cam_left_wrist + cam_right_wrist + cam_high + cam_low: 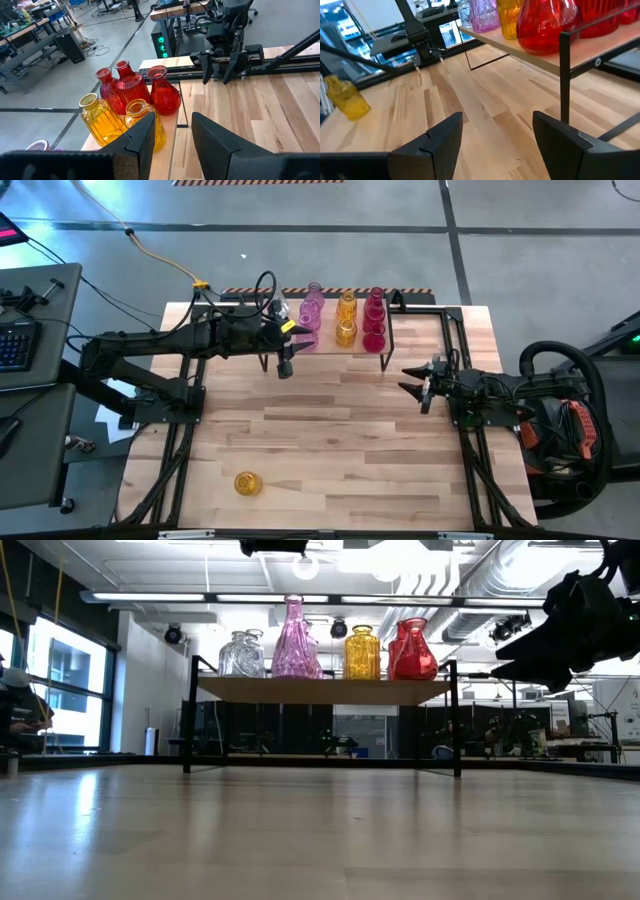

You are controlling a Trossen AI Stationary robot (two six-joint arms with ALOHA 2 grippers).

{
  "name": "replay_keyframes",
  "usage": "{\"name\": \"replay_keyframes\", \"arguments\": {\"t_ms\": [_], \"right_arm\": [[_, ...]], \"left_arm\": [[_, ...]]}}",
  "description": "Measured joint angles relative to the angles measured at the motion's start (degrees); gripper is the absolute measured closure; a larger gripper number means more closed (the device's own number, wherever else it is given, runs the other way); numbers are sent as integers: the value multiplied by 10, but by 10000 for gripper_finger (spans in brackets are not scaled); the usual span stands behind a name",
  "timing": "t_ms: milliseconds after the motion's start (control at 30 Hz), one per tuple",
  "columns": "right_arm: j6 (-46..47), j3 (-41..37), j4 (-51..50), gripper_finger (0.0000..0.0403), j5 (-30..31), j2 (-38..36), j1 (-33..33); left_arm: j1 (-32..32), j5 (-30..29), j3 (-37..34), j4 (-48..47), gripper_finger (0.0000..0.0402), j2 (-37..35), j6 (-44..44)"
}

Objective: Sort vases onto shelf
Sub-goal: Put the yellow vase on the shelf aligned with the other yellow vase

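The shelf is standing at the far edge of the worktop, near the middle. Many vases are sitting on it in groups by color: clear ones, pink ones, yellow ones and red ones.

One yellow vase is sitting alone near the worktop's near left corner, well apart from the shelf. From above it is hard to tell, but in the right wrist view it looks like it is standing upright. It looks like the last one left to sort.

The left gripper is hanging just in front of the shelf's left end. Its fingers are apart and holding nothing. The right gripper is waiting near the right edge of the worktop. It is partly open and holding nothing too.

The lone vase is glass, so it is probably hard, smooth, slippery and easy to break. It looks small and light. Being round, it may roll away if it gets bumped. I think the best place to grab is the thin neck, or gently around the fat belly. A hard squeeze could crack it.
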Motion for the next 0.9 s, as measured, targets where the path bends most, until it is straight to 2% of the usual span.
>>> {"name": "replay_keyframes", "arguments": {"t_ms": [133,433,733,833,900], "right_arm": [[23,0,0,176,0,0,0],[23,0,0,176,0,0,0],[22,0,0,176,0,0,0],[22,0,0,176,0,0,0],[22,0,0,176,0,0,0]], "left_arm": [[0,0,0,0,282,0,0],[0,0,0,47,282,0,0],[0,0,0,47,282,0,0],[0,8,0,63,282,0,4],[-2,33,1,35,282,-3,-15]]}}
